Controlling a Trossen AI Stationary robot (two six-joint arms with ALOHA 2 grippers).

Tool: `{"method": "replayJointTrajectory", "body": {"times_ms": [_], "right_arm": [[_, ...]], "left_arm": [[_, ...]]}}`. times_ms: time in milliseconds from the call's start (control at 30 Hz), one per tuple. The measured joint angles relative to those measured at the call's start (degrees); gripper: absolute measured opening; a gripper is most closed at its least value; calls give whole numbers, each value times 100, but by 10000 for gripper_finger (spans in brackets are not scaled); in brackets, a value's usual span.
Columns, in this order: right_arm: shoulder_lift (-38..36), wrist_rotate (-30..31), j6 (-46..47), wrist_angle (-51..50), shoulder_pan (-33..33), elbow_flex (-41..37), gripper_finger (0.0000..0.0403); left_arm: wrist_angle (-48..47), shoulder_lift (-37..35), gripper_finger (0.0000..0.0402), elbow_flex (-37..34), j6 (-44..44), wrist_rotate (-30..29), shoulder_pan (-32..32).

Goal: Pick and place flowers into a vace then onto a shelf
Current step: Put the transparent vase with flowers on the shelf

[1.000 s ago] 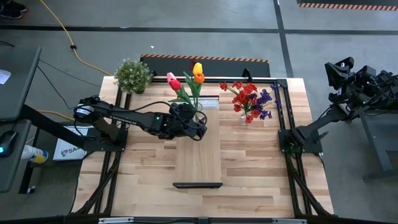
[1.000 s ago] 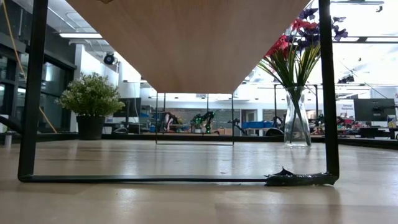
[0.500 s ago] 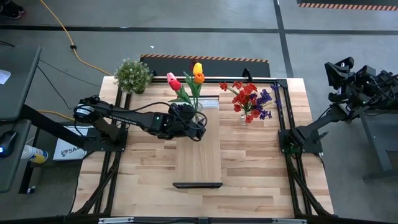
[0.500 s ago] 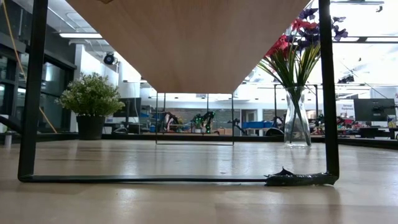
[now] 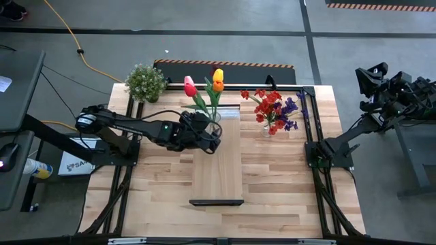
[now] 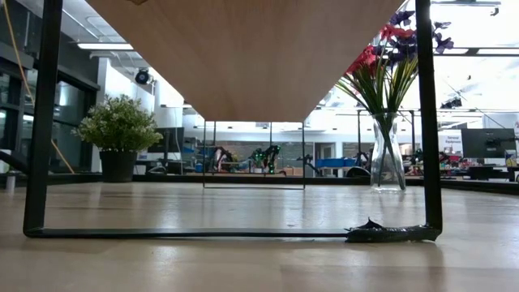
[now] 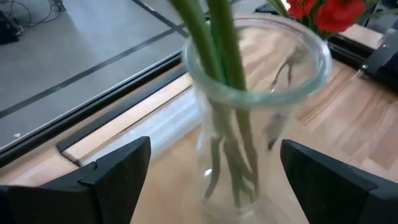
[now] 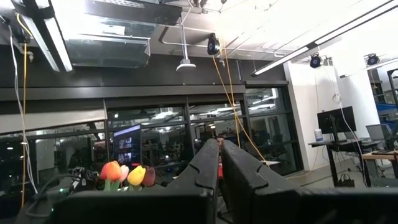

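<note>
A clear glass vase holding pink, yellow and orange tulips stands on the far end of the shelf, a long light-wood plank. My left gripper is open beside it. In the left wrist view the vase stands between the gripper's two fingers, with a gap on each side. A second vase with red and purple flowers stands on the table to the right. My right gripper is shut, raised off the table's right side and pointing up into the room.
A bushy potted plant stands at the table's far left corner. In the low view the shelf's underside rests on black bracket legs, with the red and purple flowers behind them. The right arm is folded off the table's right side.
</note>
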Motion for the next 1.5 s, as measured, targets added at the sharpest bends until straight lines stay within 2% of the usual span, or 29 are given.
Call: {"method": "replayJointTrajectory", "body": {"times_ms": [267,633,1100,1233,1500], "right_arm": [[-2,0,1,6,0,0,12],[-2,2,0,12,0,0,12],[-2,22,-88,129,0,13,12],[0,551,-464,37,0,92,12],[-2,2594,-813,-319,0,584,12]], "left_arm": [[-126,-201,392,19,-1,-65,-234],[-504,-298,390,9,-100,236,-488],[-1055,-663,392,7,-744,269,-1153],[-1267,-724,390,4,-1016,234,-1338],[-1631,-888,391,15,-1612,17,-1547]]}}
